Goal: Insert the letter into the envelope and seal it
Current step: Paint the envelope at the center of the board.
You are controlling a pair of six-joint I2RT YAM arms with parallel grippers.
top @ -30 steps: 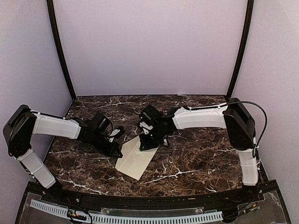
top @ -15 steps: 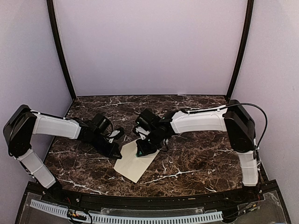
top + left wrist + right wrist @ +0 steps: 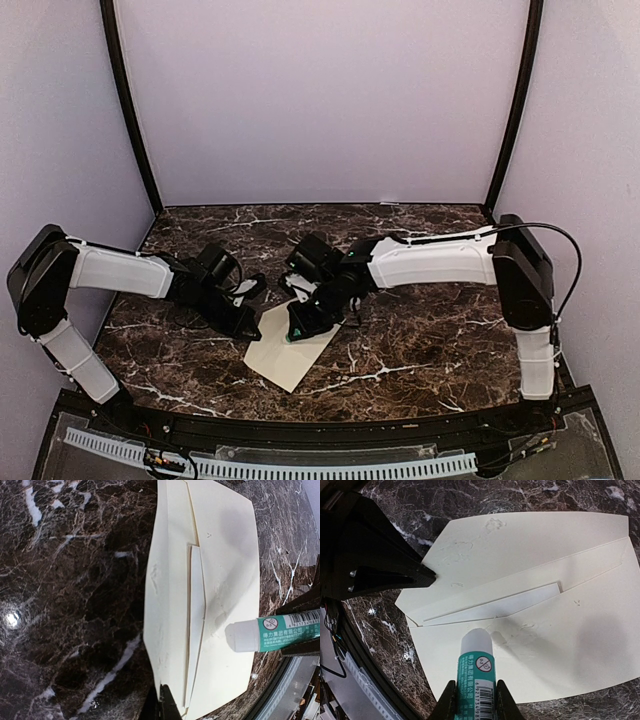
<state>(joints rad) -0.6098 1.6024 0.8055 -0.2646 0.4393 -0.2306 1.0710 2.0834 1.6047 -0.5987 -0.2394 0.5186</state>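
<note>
The cream envelope (image 3: 285,360) lies on the marble table with its flap open; it also shows in the left wrist view (image 3: 230,555) and the right wrist view (image 3: 560,645). A whiter strip of the letter (image 3: 495,607) shows at the envelope's mouth, the rest hidden inside; it also shows in the left wrist view (image 3: 196,620). My right gripper (image 3: 472,700) is shut on a green-and-white glue stick (image 3: 476,660), whose tip is at the envelope's body just below the mouth. My left gripper (image 3: 166,705) is shut, its tip resting on the open flap (image 3: 485,550).
Faint smears mark the flap and the envelope's body. Purple walls with black corner posts (image 3: 128,110) close in the table. A white cable rail (image 3: 270,465) runs along the near edge. Both arms meet over the envelope at the table's middle.
My right gripper has moved left and nearer with the glue stick, along the envelope's mouth. The left gripper has stayed on the flap.
</note>
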